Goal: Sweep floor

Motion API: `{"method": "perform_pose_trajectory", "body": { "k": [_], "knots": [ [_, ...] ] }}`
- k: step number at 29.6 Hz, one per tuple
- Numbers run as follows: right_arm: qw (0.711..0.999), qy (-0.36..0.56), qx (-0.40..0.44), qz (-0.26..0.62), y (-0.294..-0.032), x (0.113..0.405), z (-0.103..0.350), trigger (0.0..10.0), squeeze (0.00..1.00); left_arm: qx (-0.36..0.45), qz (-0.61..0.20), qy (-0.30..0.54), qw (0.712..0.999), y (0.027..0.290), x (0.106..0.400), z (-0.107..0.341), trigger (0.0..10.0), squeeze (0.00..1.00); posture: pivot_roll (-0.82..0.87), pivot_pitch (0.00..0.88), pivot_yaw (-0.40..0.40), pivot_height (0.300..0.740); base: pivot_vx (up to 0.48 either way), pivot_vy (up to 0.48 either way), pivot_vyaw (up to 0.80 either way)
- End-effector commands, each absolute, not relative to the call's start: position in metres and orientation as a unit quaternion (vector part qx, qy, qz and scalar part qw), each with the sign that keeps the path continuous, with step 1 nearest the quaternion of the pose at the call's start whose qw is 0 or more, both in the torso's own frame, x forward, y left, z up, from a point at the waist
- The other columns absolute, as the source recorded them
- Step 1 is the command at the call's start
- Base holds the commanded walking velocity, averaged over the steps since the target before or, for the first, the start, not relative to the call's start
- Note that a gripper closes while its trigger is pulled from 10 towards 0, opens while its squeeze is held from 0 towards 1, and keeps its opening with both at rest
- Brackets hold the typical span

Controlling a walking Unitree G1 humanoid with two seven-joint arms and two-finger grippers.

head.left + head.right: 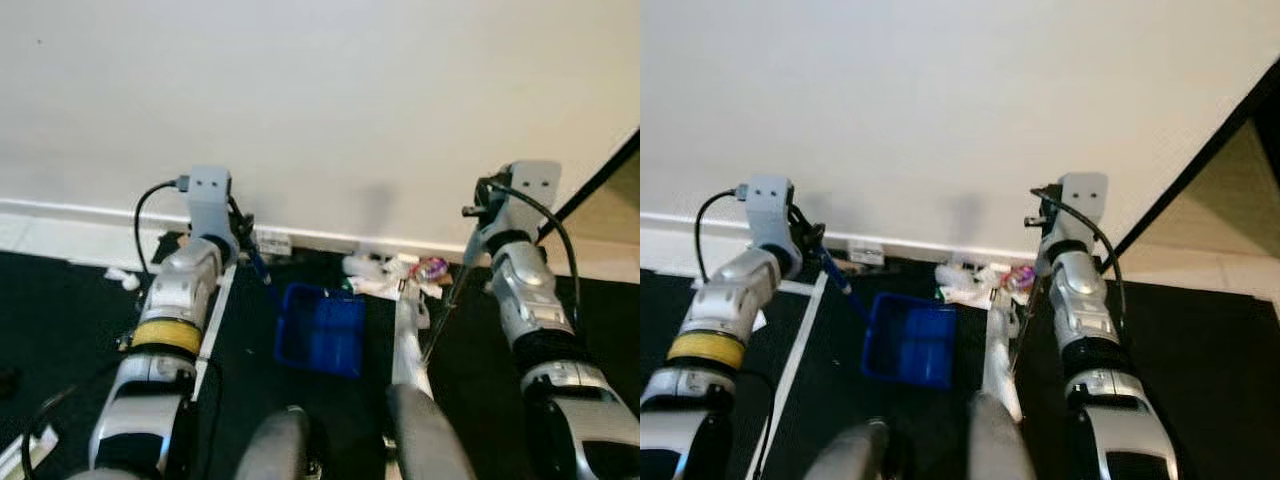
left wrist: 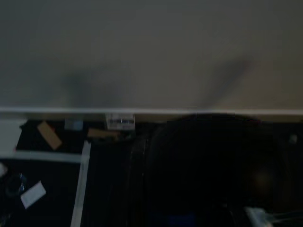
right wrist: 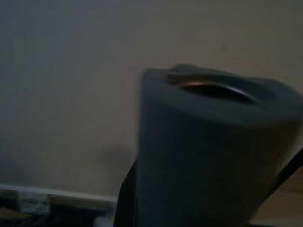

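Note:
A blue dustpan point(image 1: 322, 329) rests on the black floor point(image 1: 60, 310) near the wall. Its blue handle point(image 1: 262, 268) runs up into my left gripper point(image 1: 243, 232), which is shut on it. My right gripper point(image 1: 474, 236) is shut on a thin broom stick point(image 1: 447, 305) that slants down to a white broom head point(image 1: 406, 340) just right of the dustpan. White crumpled paper point(image 1: 375, 266) and a coloured wrapper point(image 1: 432, 267) lie by the baseboard between the two grippers. In the right wrist view a blurred grey shape point(image 3: 213, 151) sits close before the wall.
A white wall with a baseboard point(image 1: 80, 212) stands close ahead. A white tape line point(image 1: 214, 325) crosses the floor beside my left arm, and paper scraps point(image 1: 122, 279) lie further left, also paper scraps point(image 2: 33, 194) in the dim left wrist view. A dark door edge point(image 1: 600, 180) is at the right.

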State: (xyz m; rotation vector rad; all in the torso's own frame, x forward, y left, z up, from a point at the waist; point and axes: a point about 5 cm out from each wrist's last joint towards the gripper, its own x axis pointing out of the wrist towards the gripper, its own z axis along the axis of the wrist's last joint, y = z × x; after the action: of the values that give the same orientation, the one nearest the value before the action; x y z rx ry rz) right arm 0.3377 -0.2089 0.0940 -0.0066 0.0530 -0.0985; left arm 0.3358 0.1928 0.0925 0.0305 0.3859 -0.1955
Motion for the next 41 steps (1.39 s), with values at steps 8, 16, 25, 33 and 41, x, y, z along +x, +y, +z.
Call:
{"method": "perform_pose_trajectory", "body": {
  "k": [8,16,25,33,41],
  "knots": [
    [0.999,0.016,-0.003,-0.043,-0.204,0.339,0.098,10.0,0.0,0.016,-0.104,0.17,0.98,0.192,0.337,0.1,10.0,0.0,-0.05,0.047,0.023,0.74,0.183,0.0,0.0],
    [0.999,0.007,-0.006,-0.047,-0.211,0.34,0.104,10.0,0.0,0.025,-0.079,0.189,0.979,0.2,0.336,0.1,10.0,0.0,-0.05,0.048,0.028,0.74,0.0,0.0,0.0],
    [0.997,-0.023,-0.051,-0.054,-0.24,0.339,0.129,10.0,0.0,0.02,-0.039,0.193,0.98,0.235,0.334,0.114,10.0,0.0,-0.05,0.071,0.031,0.74,0.0,0.0,0.0],
    [0.995,-0.012,-0.075,-0.065,-0.261,0.335,0.133,10.0,0.0,0.036,-0.024,0.199,0.979,0.242,0.346,0.117,10.0,0.0,-0.06,0.122,0.049,0.74,0.0,0.0,0.0],
    [0.994,-0.004,-0.1,-0.04,-0.261,0.333,0.129,10.0,0.0,0.046,-0.017,0.194,0.98,0.234,0.362,0.119,10.0,0.0,-0.08,0.179,0.074,0.74,0.0,0.0,0.0]
  ]
}}
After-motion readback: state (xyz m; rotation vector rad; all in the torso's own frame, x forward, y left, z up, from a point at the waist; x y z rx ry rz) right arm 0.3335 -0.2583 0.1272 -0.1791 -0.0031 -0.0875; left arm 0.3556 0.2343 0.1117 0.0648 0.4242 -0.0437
